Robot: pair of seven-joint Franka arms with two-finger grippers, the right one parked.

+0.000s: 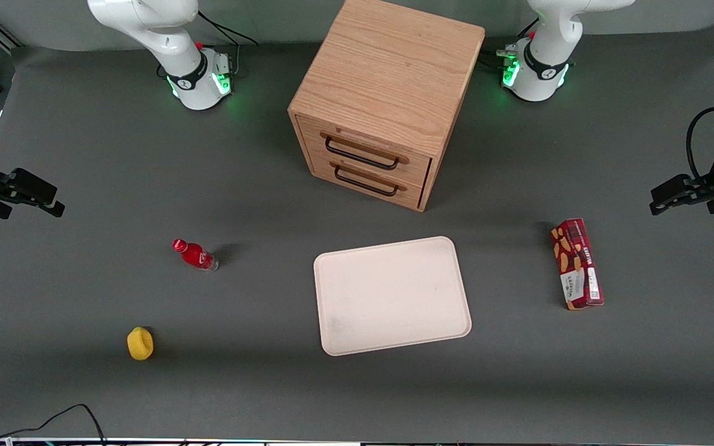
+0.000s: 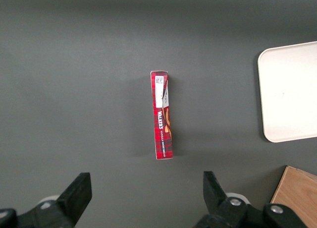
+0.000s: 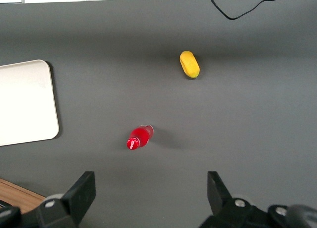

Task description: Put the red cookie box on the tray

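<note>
The left arm's gripper [image 1: 664, 199] hangs with its fingers [image 2: 79, 193] spread wide and holding nothing, at the working arm's end of the counter [image 1: 84, 396], above the dark grey surface and apart from the red cookie box [image 1: 577, 264]. The box rests on a narrow side on the counter, nearer to the front camera than the gripper, with nothing between the two. Its red tartan face carries pictures of tan cookies, a white label patch and the white word "WALKERS"; the smaller line beneath that word is too fine to read. The cream-white tray [image 1: 392, 295] lies flat and bare near the middle of the counter, well apart from the box, with open grey matting between them. A wooden cabinet [image 1: 388, 99] with two drawers and dark handles stands farther from the camera than the tray. Toward the parked arm's end of the counter stand a small red bottle [image 1: 195, 254] and, nearer to the camera, a yellow object [image 1: 140, 343]. Black cable [image 1: 53, 421] trails along the counter's near edge.
</note>
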